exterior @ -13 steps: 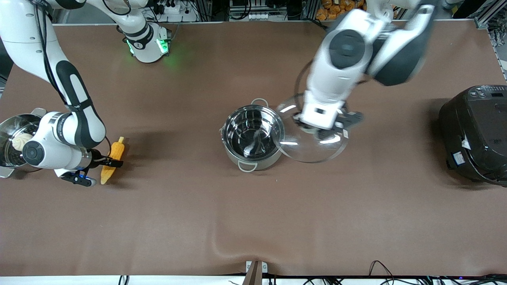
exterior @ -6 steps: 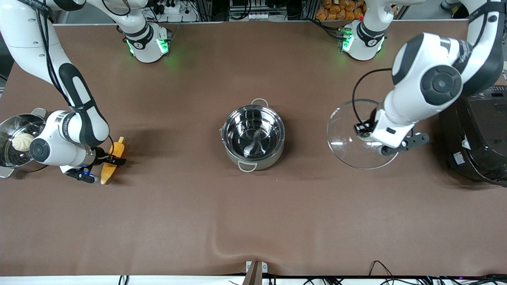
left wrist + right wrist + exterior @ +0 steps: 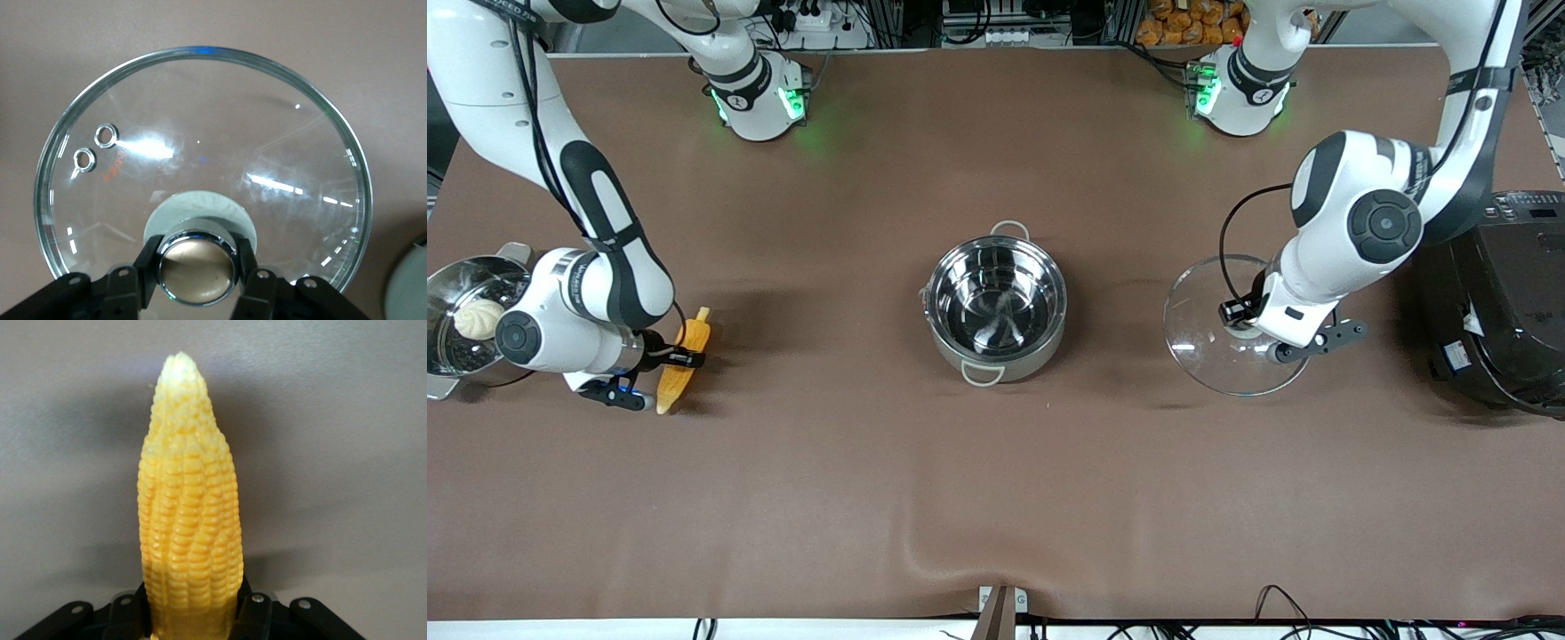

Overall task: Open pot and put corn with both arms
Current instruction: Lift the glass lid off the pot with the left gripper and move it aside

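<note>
The steel pot [image 3: 996,307] stands open and empty at the middle of the table. My left gripper [image 3: 1247,327] is shut on the coppery knob [image 3: 197,268] of the clear glass lid [image 3: 1208,331] and holds it well above the table between the pot and the rice cooker. The lid does not touch the cloth. In the left wrist view my left gripper [image 3: 197,268] has a finger on each side of the knob. My right gripper [image 3: 669,360] is closing on the thick end of the yellow corn [image 3: 683,351] at the right arm's end. The corn [image 3: 190,513] points away from my right gripper [image 3: 193,613].
A steel steamer pot [image 3: 445,356] with a white bun [image 3: 476,317] stands beside the right arm's wrist. A big black rice cooker [image 3: 1503,302] stands at the left arm's end, close to the lid. The brown cloth has a fold [image 3: 925,542] near the front edge.
My left arm has carried the lid from beside the pot toward the rice cooker and lowered it. My right gripper and the corn have barely moved.
</note>
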Motion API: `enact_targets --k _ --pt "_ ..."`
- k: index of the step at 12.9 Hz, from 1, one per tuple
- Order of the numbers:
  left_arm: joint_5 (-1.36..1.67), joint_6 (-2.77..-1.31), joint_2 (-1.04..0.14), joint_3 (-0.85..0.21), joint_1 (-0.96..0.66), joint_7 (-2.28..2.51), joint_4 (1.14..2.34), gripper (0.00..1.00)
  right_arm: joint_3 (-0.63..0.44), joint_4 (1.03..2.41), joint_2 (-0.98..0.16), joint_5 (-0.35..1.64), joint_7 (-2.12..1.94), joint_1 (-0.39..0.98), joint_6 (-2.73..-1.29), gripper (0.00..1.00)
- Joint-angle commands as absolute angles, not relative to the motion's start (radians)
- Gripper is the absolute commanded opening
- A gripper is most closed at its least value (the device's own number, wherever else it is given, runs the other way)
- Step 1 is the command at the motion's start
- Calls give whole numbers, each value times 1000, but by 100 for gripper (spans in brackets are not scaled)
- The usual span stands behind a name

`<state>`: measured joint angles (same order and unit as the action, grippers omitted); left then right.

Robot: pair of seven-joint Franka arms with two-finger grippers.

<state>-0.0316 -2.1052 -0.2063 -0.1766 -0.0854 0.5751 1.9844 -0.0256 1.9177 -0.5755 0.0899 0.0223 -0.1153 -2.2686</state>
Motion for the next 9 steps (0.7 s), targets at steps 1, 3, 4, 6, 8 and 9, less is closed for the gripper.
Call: enact_targets --k 1,3,4,6,8,9 --pt "-64 -2245 -164 -184 -61 552 2120 0 -18 1913 -503 92 -14 -75 -2174 0" --pt "-133 -2350 -181 -184 -31 552 2193 0 -20 1843 -480 87 -2 6 -2033 0" --pt "-159 -2397 -193 -186 -6 551 2222 0 -20 1786 -480 84 -2 43 -1951 0" --pt "-175 -2460 -230 -187 29 532 2247 0 -20 1699 -482 83 -2 116 -1831 0" --pt "-173 -2477 -256 -187 46 526 2249 0 -20 1646 -477 78 -3 226 -1772 0" --pt "-175 -2485 -267 -187 51 526 2249 0 -21 1613 -474 74 -3 292 -1754 0"
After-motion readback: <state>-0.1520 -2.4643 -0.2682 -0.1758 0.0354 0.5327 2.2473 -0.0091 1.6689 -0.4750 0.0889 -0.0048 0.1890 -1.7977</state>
